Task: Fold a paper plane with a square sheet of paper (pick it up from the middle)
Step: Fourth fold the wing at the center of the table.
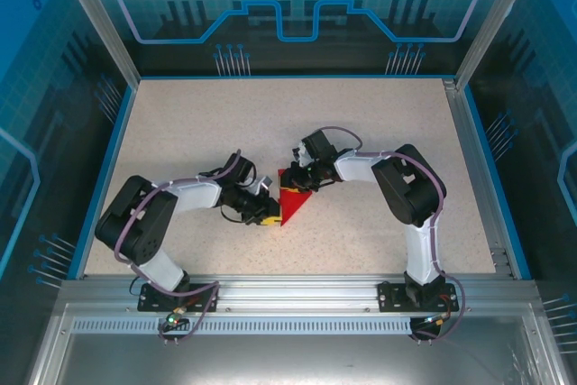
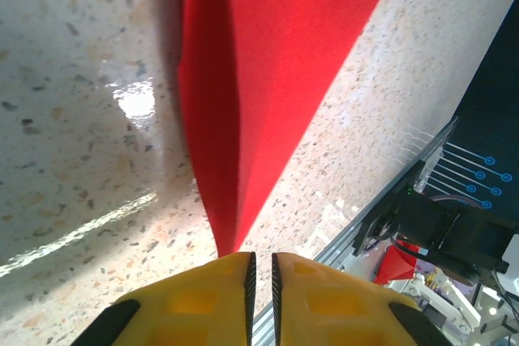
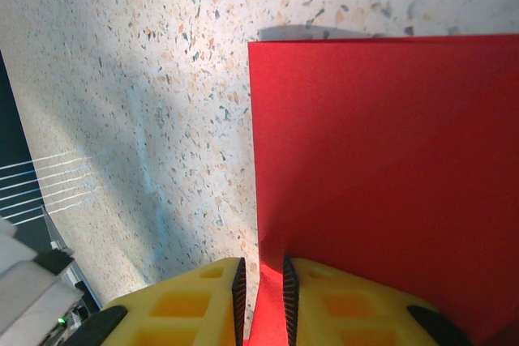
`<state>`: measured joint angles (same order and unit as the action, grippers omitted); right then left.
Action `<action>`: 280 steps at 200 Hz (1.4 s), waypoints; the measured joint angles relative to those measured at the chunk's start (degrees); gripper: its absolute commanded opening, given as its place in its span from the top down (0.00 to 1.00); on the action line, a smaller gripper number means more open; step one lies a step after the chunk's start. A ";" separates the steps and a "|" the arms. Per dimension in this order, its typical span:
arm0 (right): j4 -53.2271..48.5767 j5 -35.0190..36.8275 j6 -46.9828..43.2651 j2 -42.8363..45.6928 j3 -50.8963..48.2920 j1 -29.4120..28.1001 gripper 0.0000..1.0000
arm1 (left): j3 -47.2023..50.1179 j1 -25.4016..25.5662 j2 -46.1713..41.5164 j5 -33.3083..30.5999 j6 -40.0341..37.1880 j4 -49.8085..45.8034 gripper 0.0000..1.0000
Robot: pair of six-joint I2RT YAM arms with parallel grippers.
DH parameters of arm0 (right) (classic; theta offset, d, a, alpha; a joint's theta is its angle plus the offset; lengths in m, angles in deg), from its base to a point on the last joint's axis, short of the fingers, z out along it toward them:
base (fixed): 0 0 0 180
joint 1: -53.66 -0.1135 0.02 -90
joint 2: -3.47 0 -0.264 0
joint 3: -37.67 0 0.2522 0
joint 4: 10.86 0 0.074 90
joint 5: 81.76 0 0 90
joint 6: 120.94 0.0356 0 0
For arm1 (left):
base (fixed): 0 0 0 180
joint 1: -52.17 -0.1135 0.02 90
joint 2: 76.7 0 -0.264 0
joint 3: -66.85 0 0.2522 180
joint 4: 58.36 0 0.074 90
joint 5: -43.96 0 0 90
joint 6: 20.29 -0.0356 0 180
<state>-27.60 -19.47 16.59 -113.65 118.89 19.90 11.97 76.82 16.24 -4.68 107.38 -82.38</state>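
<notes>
Red paper [image 1: 293, 200], folded into a triangle, lies near the middle of the speckled table [image 1: 225, 123] in the overhead view, with one straight edge running up and down the frame and a narrow tip pointing toward the bottom. The left gripper [image 1: 270, 215] reaches in from the left and meets that lower tip, while the right gripper [image 1: 296, 176] comes in from the right and sits over the paper's upper corner. In the left wrist view the paper [image 2: 268, 79] narrows from the top of the frame to a sharp point, with a crease dividing a darker left face from a brighter right one. The point ends right at the yellow fingers [image 2: 203, 297], which stand almost together with a thin slit between them. I cannot tell whether they pinch the tip. In the right wrist view the paper [image 3: 381, 160] covers the right half of the frame. Its straight left edge runs down into the narrow slit between the yellow fingers [image 3: 349, 305], where red shows, and this gripper is partly open at the paper's edge.
</notes>
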 measured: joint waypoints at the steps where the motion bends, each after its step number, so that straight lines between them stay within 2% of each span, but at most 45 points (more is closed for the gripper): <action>1: 0.00 0.00 0.00 0.00 0.00 0.00 0.77 | 0.00 0.00 -0.11 -0.02 0.04 0.02 0.83; 41: 0.00 0.00 0.00 0.00 0.00 0.00 0.78 | 0.00 0.02 -2.14 -1.95 2.97 1.33 0.83; 81: 0.00 0.00 0.00 0.00 0.00 0.00 0.78 | -0.04 0.07 -2.36 -2.05 7.34 7.32 0.83; 141: 0.00 0.00 0.00 -0.02 0.00 0.00 0.78 | -1.49 0.20 4.59 -0.92 10.08 13.60 0.81; 179: 0.00 0.02 0.00 -0.02 0.00 0.00 0.78 | -1.46 1.16 8.50 -0.35 9.68 13.22 0.82; 280: 0.02 0.04 0.00 -0.02 -0.09 0.00 0.78 | 0.35 1.40 8.44 0.48 4.00 13.68 0.82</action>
<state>-27.58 -19.42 16.59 -113.67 118.81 19.90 12.32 78.22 24.68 -4.20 111.38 -68.70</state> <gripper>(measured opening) 0.222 0.183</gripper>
